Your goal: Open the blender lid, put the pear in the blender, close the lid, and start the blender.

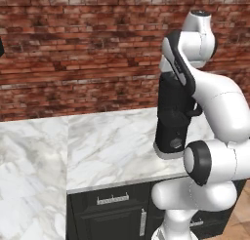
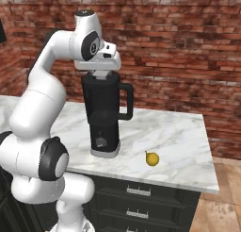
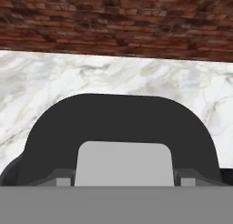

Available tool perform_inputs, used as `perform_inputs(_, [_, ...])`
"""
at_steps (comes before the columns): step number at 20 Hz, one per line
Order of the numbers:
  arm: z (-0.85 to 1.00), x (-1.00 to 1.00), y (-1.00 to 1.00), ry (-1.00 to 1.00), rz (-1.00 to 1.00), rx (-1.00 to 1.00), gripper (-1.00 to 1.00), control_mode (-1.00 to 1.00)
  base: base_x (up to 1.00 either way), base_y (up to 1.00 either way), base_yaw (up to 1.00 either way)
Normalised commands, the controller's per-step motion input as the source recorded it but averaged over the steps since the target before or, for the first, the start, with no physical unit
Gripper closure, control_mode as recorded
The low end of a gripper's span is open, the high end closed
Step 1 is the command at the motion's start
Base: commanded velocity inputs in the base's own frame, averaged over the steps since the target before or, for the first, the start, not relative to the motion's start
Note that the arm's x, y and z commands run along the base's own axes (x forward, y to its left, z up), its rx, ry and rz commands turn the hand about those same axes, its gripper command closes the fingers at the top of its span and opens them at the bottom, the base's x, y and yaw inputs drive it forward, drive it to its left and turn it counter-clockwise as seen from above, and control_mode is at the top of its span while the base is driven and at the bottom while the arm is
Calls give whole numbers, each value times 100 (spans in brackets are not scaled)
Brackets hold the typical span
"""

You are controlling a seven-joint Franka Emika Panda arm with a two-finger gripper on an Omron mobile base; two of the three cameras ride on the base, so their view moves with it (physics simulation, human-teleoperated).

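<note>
The tall black blender (image 2: 106, 118) stands on the marble counter (image 2: 179, 132), its looped handle facing right. In the left base view my arm covers only the top and right side of the blender (image 1: 171, 129). My gripper (image 2: 100, 75) points straight down onto the top of the jar. The hand view looks closely at the black blender lid (image 3: 116, 120), which sits flat on the jar. My gripper (image 3: 123, 180) is open, with a fingertip just outside each side of the lid's light-grey square cap (image 3: 123, 161). The small yellow pear (image 2: 151, 158) lies on the counter to the right of the blender's base.
A red brick wall (image 2: 179, 47) runs behind the counter. The counter's right end (image 2: 209, 151) lies past the pear, and dark drawers (image 2: 136, 198) sit under its front edge. Bare marble (image 1: 97, 146) stretches to the left of the blender.
</note>
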Motion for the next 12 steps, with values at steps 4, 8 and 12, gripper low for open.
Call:
perform_inputs(4, [41, -12, 0, -7, 0, 3, 100, -100, 0, 0, 0])
perform_inputs(8, [77, -39, 0, -20, 0, 1, 100, -100, 0, 0, 0])
perform_inputs(12, [68, -52, 7, -22, 0, 1, 100, -100, 0, 0, 0])
